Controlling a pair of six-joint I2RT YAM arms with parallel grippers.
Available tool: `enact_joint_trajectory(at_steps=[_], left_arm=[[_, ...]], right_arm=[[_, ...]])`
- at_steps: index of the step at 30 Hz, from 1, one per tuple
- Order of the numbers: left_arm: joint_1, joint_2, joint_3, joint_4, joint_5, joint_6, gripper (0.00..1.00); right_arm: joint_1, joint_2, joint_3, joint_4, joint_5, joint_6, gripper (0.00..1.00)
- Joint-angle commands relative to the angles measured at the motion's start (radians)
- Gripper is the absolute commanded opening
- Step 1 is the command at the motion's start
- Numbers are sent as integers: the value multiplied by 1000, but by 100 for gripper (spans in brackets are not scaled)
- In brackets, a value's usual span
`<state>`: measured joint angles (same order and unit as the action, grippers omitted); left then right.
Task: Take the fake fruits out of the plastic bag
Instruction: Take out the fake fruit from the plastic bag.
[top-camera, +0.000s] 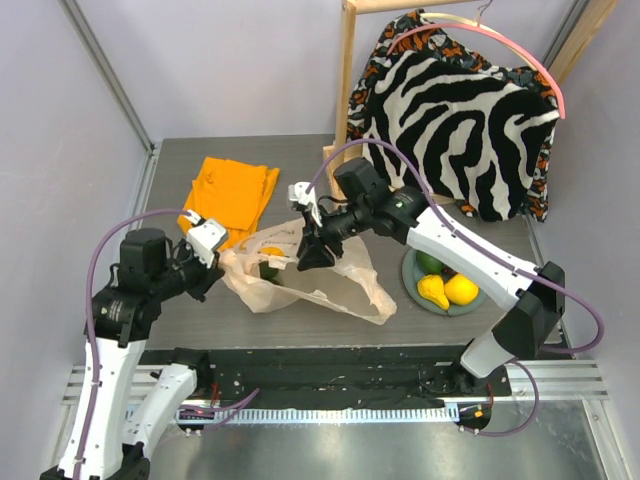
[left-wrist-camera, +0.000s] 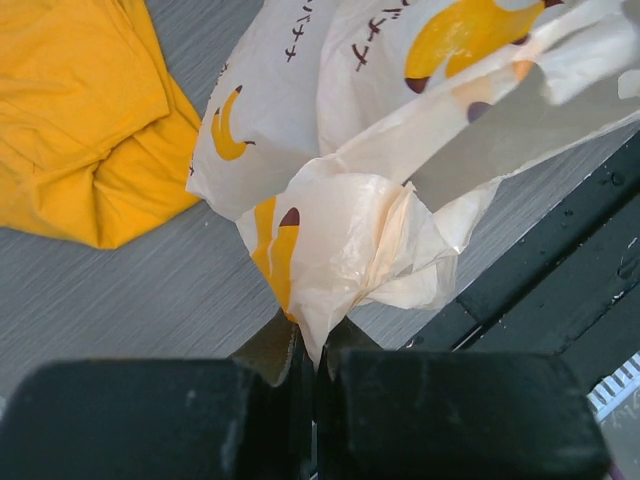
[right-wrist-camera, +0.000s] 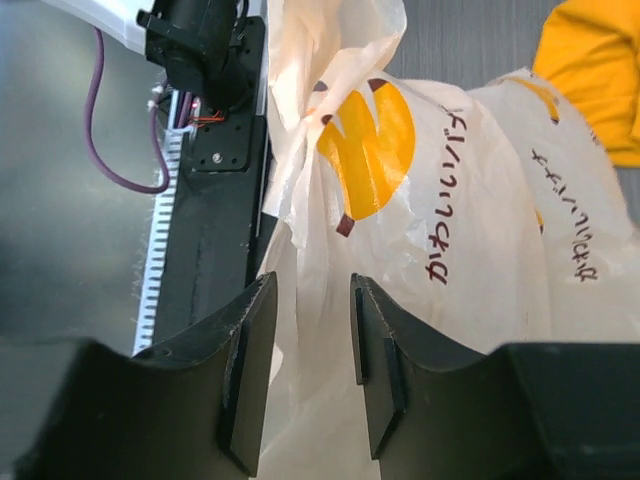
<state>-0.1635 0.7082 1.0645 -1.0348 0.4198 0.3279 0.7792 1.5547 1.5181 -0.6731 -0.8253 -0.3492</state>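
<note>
Left gripper (left-wrist-camera: 312, 352) pinches plastic bag (left-wrist-camera: 350, 230); right gripper (right-wrist-camera: 313, 340) half-open, perhaps touching it.

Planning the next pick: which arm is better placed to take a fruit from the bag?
Right, probably. The left gripper is shut on a bunch of the plastic bag, anchoring it; the right gripper hangs open over the bag, beside a green fruit inside.
</note>
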Motion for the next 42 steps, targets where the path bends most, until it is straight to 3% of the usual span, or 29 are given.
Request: enact_joint_trajectory(at_steps=[1,4,5,6,8,10,11,14,15,16,21,27,32,38,42], left_arm=[[2,-15,0,-4,26,19,0],[2,-16,2,25,40,-3,0],[2,-19,3,41,59,-7,0],[2,-19,3,48,66,-10,0],[2,-26,9,62,85,-19,0],[2,-21,38,52,91,-35,0],[2,-19,48,48,94,-62,0],[2,8,100,6,131,-95,0],[2,16,112,-10,145,-101,0],[2,19,126,-33,145,-102,0],[2,-4,143,-62,106,-121,0],[9,-27,177,-143,86,-32,0],[9,-131,75,-182,14,150,0],[9,-312,-34,-292,-21,469,0],[9,-366,-58,-373,-24,553,0]], right_arm=[[40,-42,13,153,75,-36,43],[74,-77,10,194,110,-57,52],[87,-85,5,211,153,-10,85],[100,-88,-5,222,199,9,99],[111,-56,57,158,175,6,100],[124,-9,132,28,176,-5,88],[129,36,204,-11,158,-5,71],[170,99,275,-134,170,-42,35],[175,107,278,-164,172,-53,8],[178,113,265,-166,192,-59,1],[180,98,117,-79,303,-90,1],[178,134,-38,217,666,48,1],[187,258,-71,350,617,260,1],[284,265,-220,431,669,277,1],[289,289,-201,431,684,299,1]])
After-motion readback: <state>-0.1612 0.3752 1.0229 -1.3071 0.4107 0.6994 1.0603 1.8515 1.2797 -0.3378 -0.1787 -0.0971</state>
